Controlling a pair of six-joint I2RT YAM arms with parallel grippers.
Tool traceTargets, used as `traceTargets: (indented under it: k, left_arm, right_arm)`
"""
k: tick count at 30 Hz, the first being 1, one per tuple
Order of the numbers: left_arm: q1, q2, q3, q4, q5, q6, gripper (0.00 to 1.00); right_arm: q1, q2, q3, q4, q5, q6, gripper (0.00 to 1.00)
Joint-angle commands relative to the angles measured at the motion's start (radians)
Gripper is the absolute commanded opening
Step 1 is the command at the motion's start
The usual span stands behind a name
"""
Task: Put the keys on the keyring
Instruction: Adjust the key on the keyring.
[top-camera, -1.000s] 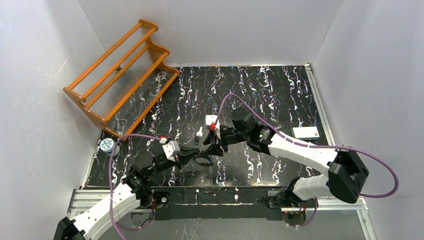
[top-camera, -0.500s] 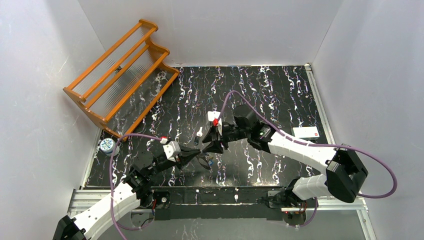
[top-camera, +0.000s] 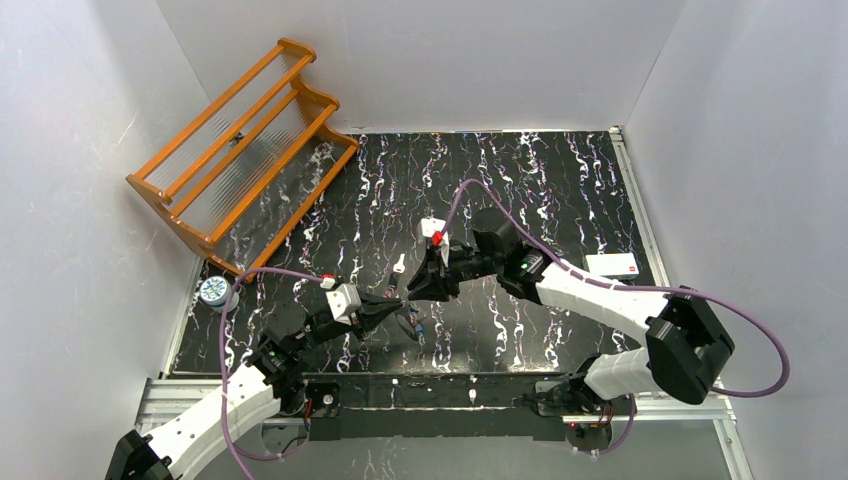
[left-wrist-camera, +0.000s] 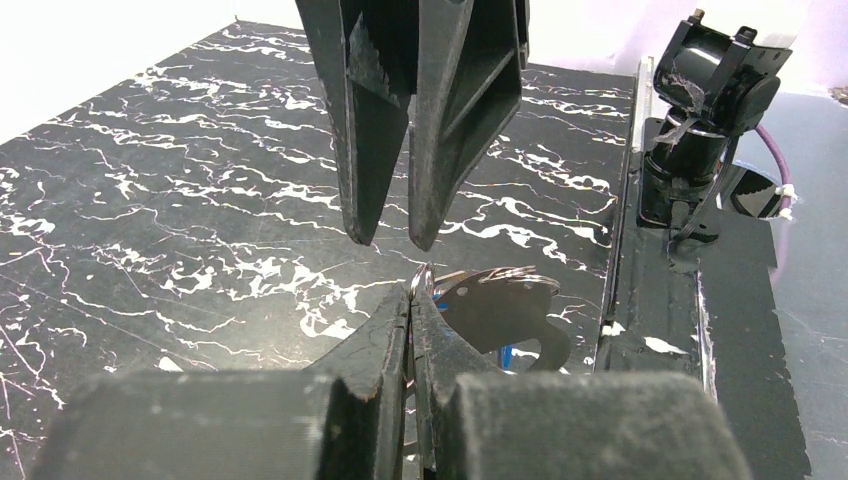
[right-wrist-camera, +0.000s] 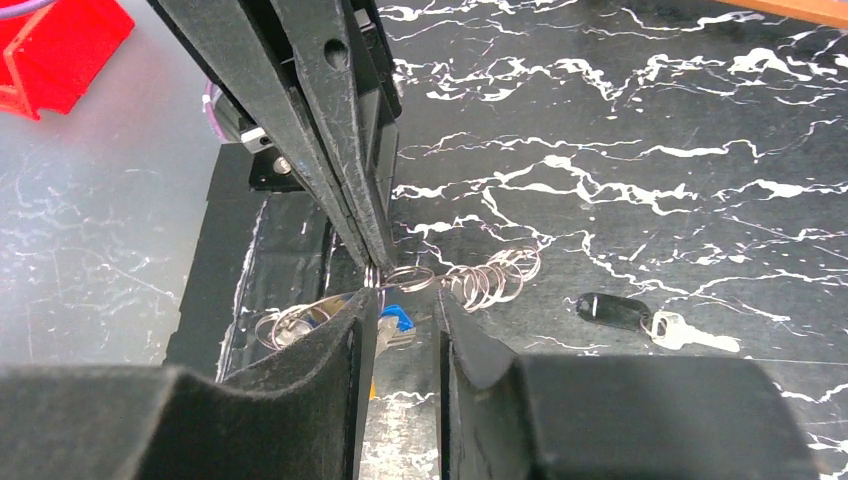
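Left gripper: pressed together, pinches the thin wire of the keyring at its tips. Just below, blue-headed key hanging from the keyring. Right gripper: narrowly spread, tips nearly sideways, hangs just beside that pinch. Farther out, black-headed key flat on the bench.

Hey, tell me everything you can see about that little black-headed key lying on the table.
The black-headed key is small, with a glossy, dark, oblong head that looks like plastic. A short silver metal blade joins the head at a narrow silver collar. It lies flat on the black, white-veined table, with the blade pointing right and slightly down in the right wrist view. Nothing touches it.
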Motion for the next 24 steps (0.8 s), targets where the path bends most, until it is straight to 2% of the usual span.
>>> traceTargets:
  k: [1, 7, 10, 13, 17, 19, 24]
  left_arm:
    - [-0.002, -0.001, 0.018, 0.053, 0.016, 0.009, 0.0]
    - [-0.002, 0.002, 0.021, 0.053, 0.016, 0.009, 0.0]
    - [-0.002, 0.003, 0.024, 0.053, 0.018, 0.01, 0.0]
    - [-0.002, 0.004, 0.026, 0.053, 0.019, 0.009, 0.0]
    - [-0.002, 0.005, 0.029, 0.054, 0.02, 0.009, 0.0]
    - [-0.002, 0.004, 0.029, 0.055, 0.019, 0.009, 0.0]
    - [-0.001, 0.008, 0.027, 0.055, 0.014, 0.009, 0.0]
  right_arm:
    - [-0.004, 0.025, -0.002, 0.048, -0.065, 0.015, 0.37]
    - [-0.004, 0.048, 0.009, 0.047, -0.11, 0.024, 0.5]
    - [-0.003, 0.061, 0.013, 0.047, -0.115, 0.026, 0.49]
    - [-0.004, 0.076, 0.018, 0.049, -0.117, 0.028, 0.39]
    - [-0.003, 0.085, 0.024, 0.057, -0.113, 0.035, 0.13]
    - [-0.004, 0.083, 0.025, 0.061, -0.111, 0.037, 0.03]
    - [-0.004, 0.059, 0.019, 0.048, -0.106, 0.024, 0.01]
